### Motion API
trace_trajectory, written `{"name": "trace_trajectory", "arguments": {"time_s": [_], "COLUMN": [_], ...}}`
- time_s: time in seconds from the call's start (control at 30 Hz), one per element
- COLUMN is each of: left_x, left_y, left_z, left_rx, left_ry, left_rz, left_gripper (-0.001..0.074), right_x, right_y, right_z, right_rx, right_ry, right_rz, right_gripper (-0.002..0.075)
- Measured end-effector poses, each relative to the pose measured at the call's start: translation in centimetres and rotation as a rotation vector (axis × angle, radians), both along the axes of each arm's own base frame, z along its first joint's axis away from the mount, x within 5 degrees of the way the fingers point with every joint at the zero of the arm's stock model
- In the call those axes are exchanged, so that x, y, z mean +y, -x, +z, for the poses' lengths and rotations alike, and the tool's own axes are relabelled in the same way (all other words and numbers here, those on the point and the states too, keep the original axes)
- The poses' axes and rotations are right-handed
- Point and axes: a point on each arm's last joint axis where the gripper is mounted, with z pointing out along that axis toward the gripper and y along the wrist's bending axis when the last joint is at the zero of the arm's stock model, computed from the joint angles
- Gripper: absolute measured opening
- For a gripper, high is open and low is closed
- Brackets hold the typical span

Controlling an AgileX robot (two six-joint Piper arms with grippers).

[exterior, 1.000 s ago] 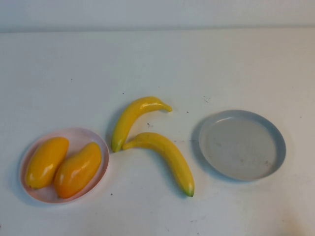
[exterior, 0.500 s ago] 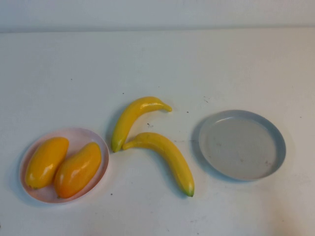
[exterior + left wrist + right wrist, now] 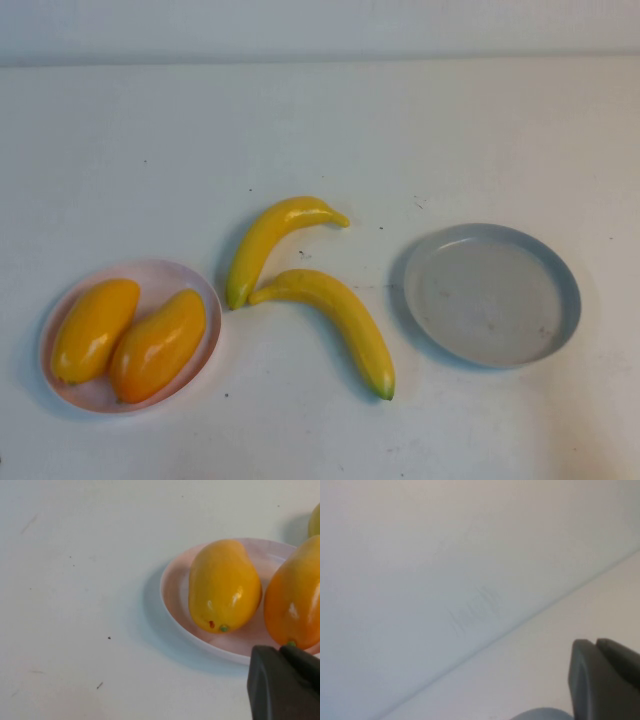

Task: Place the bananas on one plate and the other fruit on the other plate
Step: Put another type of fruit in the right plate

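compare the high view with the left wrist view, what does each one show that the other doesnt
Only the high view shows the two bananas lying on the table and the empty grey plate. Only the left wrist view shows the left gripper, jaws shut, hanging near the pink plate's edge. Both show the pink plate holding the two mango-like fruits. The right gripper, shut, appears only in its own wrist view.

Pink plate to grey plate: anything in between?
High view: both bananas lie on the table between the pink plate and the empty grey plate. No gripper shows there.
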Motion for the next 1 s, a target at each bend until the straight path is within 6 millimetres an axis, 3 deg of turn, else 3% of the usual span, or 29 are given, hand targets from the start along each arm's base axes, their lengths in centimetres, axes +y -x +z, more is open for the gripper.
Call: {"name": "trace_trajectory", "arguments": {"time_s": [0.17,0.37,0.53,0.73,1.0], "left_x": [0.0,0.0,0.0,0.0,0.0], "left_y": [0.0,0.0,0.0,0.0,0.0], "left_z": [0.0,0.0,0.0,0.0,0.0], "left_rx": [0.000,0.000,0.000,0.000,0.000], "left_ry": [0.000,0.000,-0.002,-0.002,-0.002], "left_rz": [0.000,0.000,-0.001,-0.001,-0.001], "left_gripper": [-0.0004,-0.0004,-0.0004,-0.0004,-0.0004], "right_x": [0.0,-0.1,1.5,3.2,3.6], "right_y": [0.0,0.0,0.3,0.3,-4.1], "right_z": [-0.1,0.0,-0.5,3.1,6.6], "right_rx": [0.011,0.009,0.153,0.355,0.763], "right_ry": [-0.095,-0.091,-0.060,0.031,0.334], "right_rz": [0.009,0.006,0.166,0.362,0.455], "right_gripper": [-0.0015,-0.0016,-0.0016,-0.0015,-0.0016]}}
